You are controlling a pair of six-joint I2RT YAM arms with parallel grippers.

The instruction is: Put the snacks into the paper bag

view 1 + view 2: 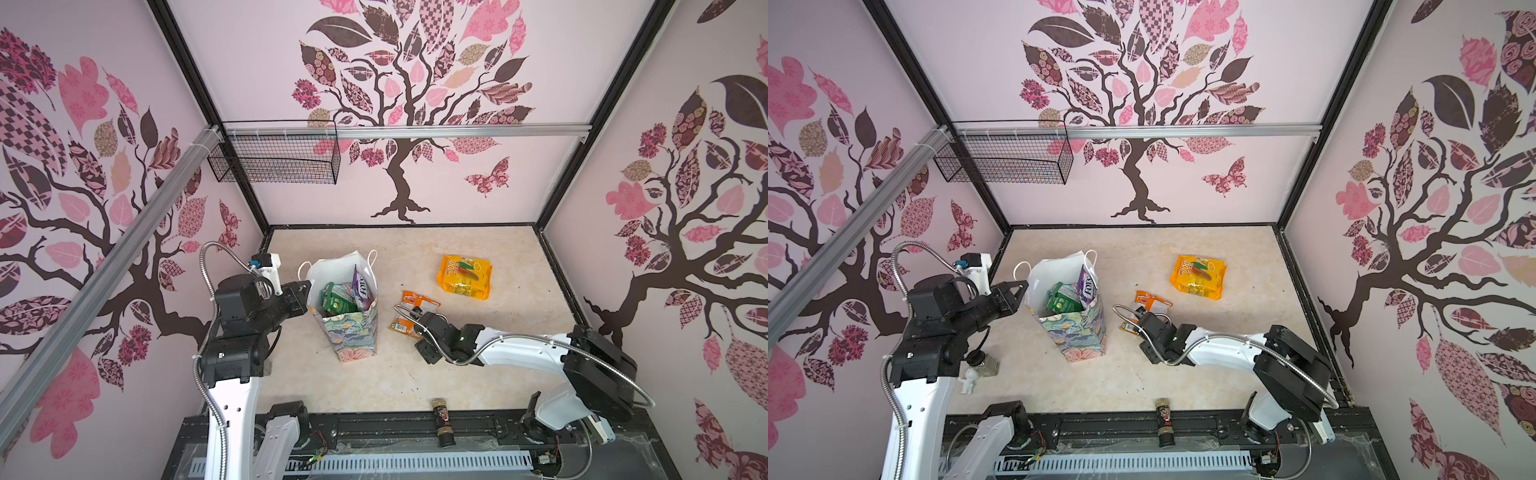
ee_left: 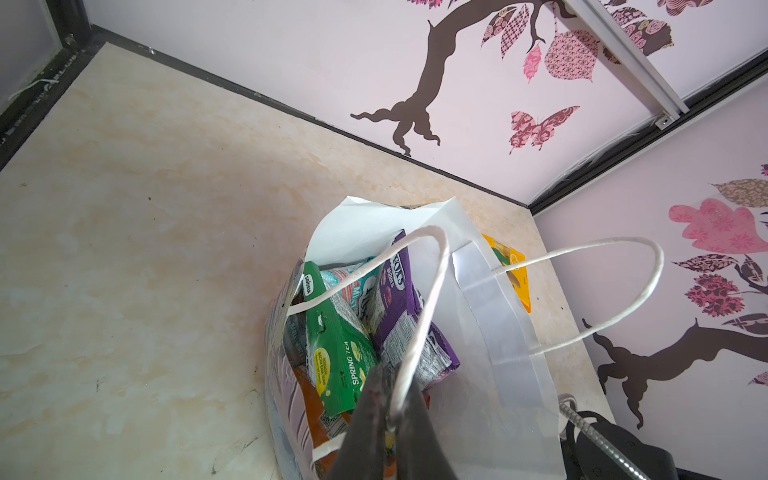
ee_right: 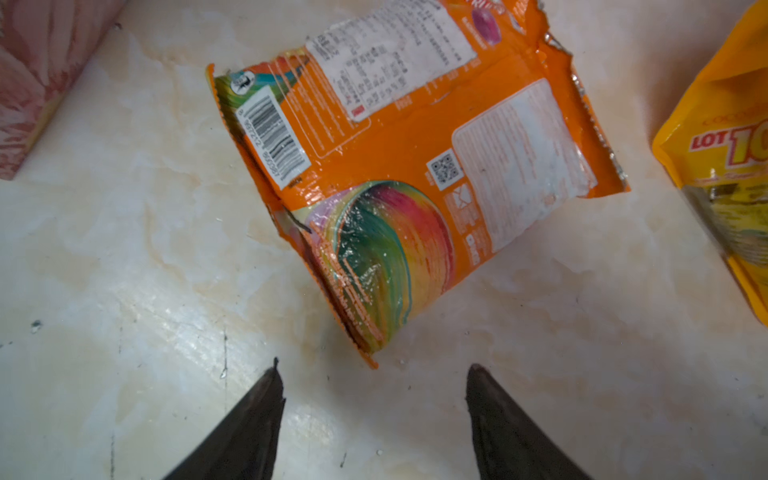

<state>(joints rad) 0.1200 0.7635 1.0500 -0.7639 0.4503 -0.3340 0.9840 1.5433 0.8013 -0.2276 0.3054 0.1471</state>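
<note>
Right wrist view showed the right claw (image 3: 374,368) open and empty, the orange packet (image 3: 399,166) on the desk (image 3: 124,270) just ahead, long axis slanting across its jaws; the left claw (image 2: 395,390) pinched a cord handle (image 2: 431,299) of the paper bag (image 2: 498,353).

The left arm (image 1: 237,399) and right arm (image 1: 523,349) are wearing white shells between black joint housings. A ribbed silver conduit (image 2: 592,434) is running along each. Small holes are dotting the left arm's white link above the black base rail (image 1: 374,428). Black tapered fingers (image 3: 249,424) are tipping both.
</note>
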